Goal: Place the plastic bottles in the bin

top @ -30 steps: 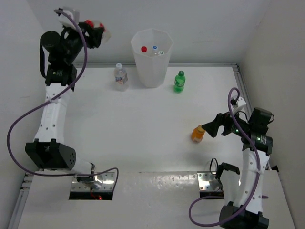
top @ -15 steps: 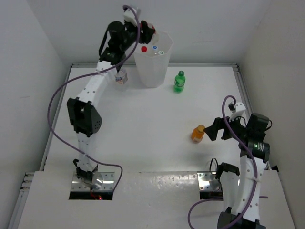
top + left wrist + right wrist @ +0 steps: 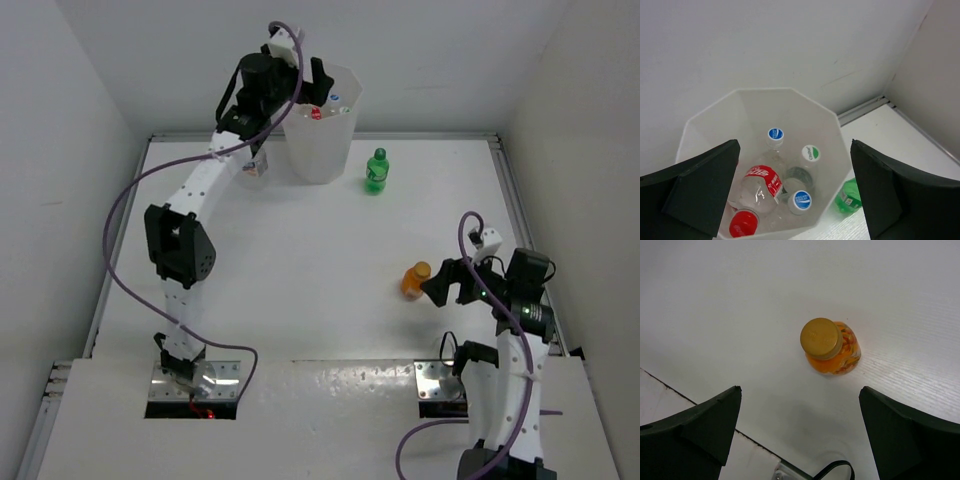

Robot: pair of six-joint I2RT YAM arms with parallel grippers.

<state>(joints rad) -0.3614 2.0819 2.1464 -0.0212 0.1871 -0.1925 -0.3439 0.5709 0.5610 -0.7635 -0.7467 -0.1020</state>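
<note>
The white faceted bin [image 3: 320,140] stands at the back of the table. My left gripper [image 3: 306,84] hovers over its left rim, open and empty. In the left wrist view [image 3: 795,145] it looks at a slant into the bin [image 3: 837,132], where several plastic bottles lie: a red-labelled, red-capped one [image 3: 759,186], two with blue caps [image 3: 775,134] [image 3: 801,200] and one with a green-and-white cap [image 3: 810,153]. A green bottle [image 3: 376,170] stands right of the bin. An orange bottle [image 3: 414,280] [image 3: 832,347] stands just ahead of my open right gripper [image 3: 441,284] [image 3: 800,390], apart from its fingers.
A clear bottle [image 3: 254,168] stands left of the bin, partly hidden behind my left arm. White walls close in the table on the left, back and right. A metal-plated ledge [image 3: 330,385] runs along the near edge by the arm bases.
My left arm swung from the far left to above the bin carrying a red-capped bottle, then opened; the bottle now lies in the bin. My right gripper dropped slightly by the orange bottle.
</note>
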